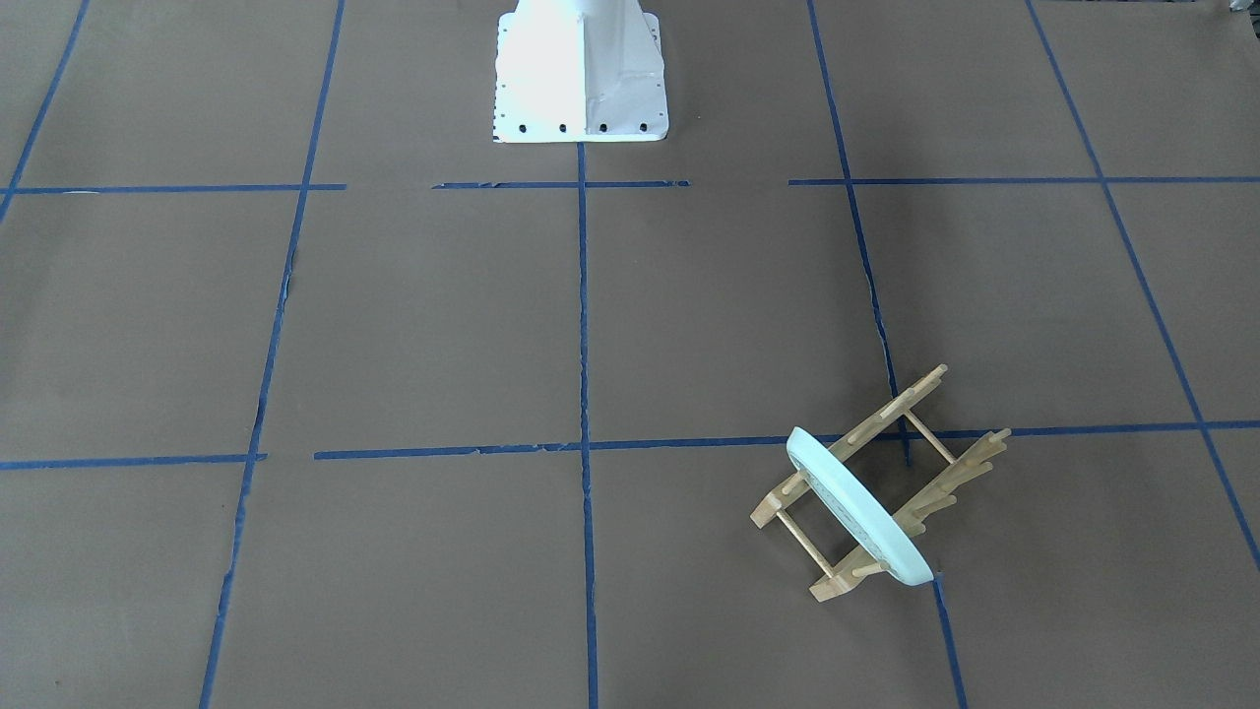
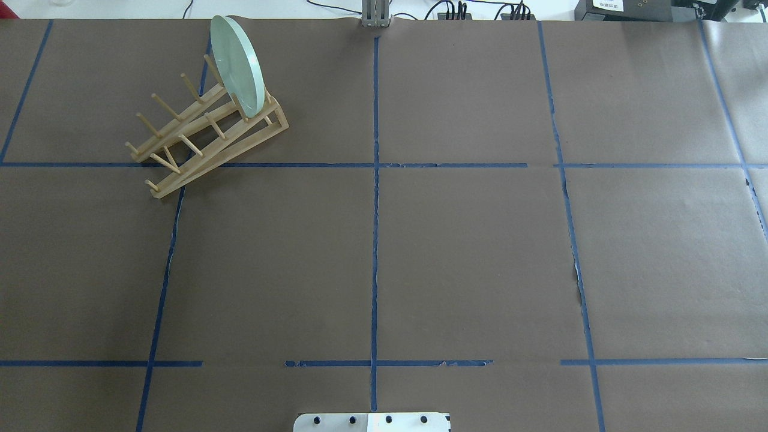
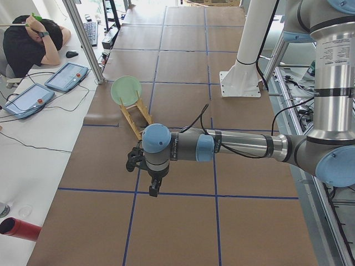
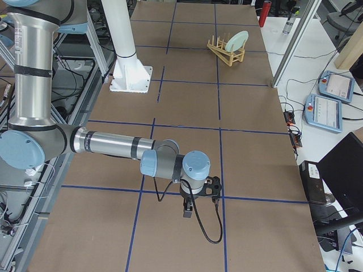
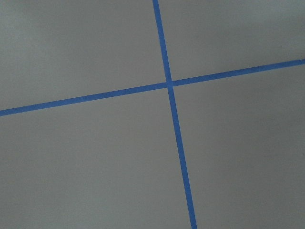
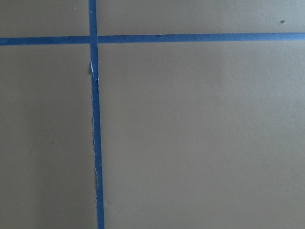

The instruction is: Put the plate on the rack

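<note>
**Plate and rack.** The plate (image 2: 237,65) stands on edge in the rack (image 1: 889,409), held between the upright pegs at the rack's end farther from the robot. You see its pale green face in the overhead view and its rim nearly edge-on in the front-facing view. The rack sits askew to the grid of blue tape lines (image 2: 375,240), in the far part of the tabletop (image 2: 468,252) on the robot's left, with one rail lying across a tape crossing.

**Arms.** Both arms are well apart from the rack, each reaching out over bare tabletop. The left fingers (image 3: 153,188) point down over a tape crossing near the tabletop's left end. The right fingers (image 4: 188,211) point down near a tape line at the opposite end. Only the side views show either set, so you cannot tell how far either is parted, and nothing can be made out in either. Each wrist view shows only tabletop and crossed tape.

**Surroundings.** The white post stands at the near middle edge. A seated person (image 3: 28,44) leans on the side desk beside two pendants (image 3: 66,76).
</note>
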Available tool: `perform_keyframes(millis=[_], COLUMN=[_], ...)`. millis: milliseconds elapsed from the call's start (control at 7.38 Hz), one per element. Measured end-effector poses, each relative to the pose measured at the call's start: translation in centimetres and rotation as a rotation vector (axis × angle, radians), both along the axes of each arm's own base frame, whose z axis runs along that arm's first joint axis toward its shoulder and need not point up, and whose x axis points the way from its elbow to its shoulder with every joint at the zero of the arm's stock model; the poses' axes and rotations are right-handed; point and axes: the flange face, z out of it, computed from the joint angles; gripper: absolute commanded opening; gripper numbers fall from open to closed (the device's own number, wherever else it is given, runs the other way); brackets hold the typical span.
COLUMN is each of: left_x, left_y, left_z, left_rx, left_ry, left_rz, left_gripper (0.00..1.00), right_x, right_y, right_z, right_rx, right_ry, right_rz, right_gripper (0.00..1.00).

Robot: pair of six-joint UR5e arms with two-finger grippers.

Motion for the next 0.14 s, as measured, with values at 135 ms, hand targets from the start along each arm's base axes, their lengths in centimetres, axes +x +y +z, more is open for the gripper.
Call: perform_keyframes(millis=[135], left_x=[0.0], left_y=[-0.02], left_z=[0.0], left_rx=[0.0], left_ry=[0.0], left_rz=[0.0], left_gripper=[1.0], right_x=[0.01], right_y=[0.0], right_z=[0.0], right_rx=[0.0], right_ry=[0.0], right_rz=[0.0], right_gripper=[1.0])
